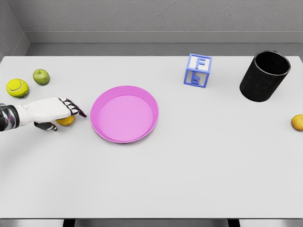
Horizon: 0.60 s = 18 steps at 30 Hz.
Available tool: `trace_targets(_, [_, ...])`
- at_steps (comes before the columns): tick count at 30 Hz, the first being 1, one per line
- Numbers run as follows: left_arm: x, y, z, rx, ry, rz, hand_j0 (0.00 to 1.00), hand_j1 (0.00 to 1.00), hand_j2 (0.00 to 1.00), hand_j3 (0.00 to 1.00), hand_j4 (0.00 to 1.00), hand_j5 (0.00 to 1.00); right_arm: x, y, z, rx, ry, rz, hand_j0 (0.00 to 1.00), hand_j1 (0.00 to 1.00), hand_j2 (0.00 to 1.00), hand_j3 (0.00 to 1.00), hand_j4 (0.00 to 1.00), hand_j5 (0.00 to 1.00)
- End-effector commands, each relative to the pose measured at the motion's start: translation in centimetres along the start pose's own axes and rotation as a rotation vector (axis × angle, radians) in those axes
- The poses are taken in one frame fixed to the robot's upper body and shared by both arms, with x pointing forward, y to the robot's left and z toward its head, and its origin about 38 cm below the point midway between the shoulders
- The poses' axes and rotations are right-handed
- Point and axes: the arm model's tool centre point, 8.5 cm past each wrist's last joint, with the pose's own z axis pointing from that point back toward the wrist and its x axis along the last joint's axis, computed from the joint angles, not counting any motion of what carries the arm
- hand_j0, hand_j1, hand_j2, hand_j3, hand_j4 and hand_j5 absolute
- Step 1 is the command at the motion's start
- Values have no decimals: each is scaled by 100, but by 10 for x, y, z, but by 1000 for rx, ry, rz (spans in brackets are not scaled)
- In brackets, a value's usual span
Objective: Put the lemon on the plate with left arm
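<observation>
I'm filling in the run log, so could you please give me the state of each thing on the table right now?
left hand: over the lemon, fingers not yet closed around it
lemon: on the table, left of the plate
plate: upright, empty
cup: upright
letter block: resting on the table
tennis ball, green apple, orange fruit: untouched

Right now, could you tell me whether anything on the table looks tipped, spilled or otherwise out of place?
Nothing looks odd: the black cup is upright, its opening facing up. Nothing is spilled. The pink plate lies flat, and the left hand is over the lemon beside it.
</observation>
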Motion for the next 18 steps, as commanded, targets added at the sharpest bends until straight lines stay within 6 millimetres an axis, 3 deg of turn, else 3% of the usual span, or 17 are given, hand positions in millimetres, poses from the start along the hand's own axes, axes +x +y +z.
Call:
trace_targets(1, [-1,0,1,-2,2,2,85,85,85,85,85,85,0,0,0,0,0,-1,100,100,100,100,100,100])
trace_targets(9, [-7,6,6,10,17,2,85,85,85,85,85,85,0,0,0,0,0,-1,100,100,100,100,100,100])
trace_targets(11, [-7,6,6,6,17,-1,76,76,76,76,76,76,0,0,0,0,0,-1,100,100,100,100,100,100])
trace_targets(18, [-6,4,4,-2,15,-5,72,72,72,72,72,72,0,0,0,0,0,-1,100,100,100,100,100,100])
